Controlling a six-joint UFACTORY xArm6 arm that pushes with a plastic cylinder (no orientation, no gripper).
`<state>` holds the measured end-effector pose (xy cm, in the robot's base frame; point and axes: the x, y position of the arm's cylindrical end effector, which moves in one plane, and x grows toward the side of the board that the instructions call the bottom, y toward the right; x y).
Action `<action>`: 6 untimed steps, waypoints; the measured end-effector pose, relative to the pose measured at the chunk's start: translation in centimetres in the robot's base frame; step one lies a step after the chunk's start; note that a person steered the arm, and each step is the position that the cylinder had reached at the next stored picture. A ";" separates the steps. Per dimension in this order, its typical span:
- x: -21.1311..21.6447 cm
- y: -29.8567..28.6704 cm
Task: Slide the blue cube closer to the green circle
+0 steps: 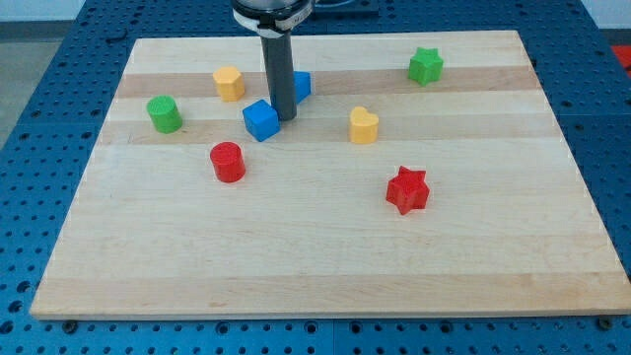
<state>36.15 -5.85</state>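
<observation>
The blue cube [261, 119] sits on the wooden board [325, 247], left of centre near the view's top. The green circle [164, 113], a short green cylinder, stands to its left near the board's left edge. My tip [286, 118] is at the end of the dark rod, touching or nearly touching the blue cube's right side. A second blue block [301, 86] is partly hidden behind the rod; its shape is unclear.
A yellow block [229, 83] lies up-left of the blue cube, between it and the green circle's row. A red cylinder [228, 162] lies below the cube. A yellow heart [364, 125], a red star [407, 190] and a green star [425, 66] lie to the right.
</observation>
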 end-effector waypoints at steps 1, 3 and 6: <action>1.8 1.0; 2.0 -1.4; 0.3 -5.3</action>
<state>36.47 -11.14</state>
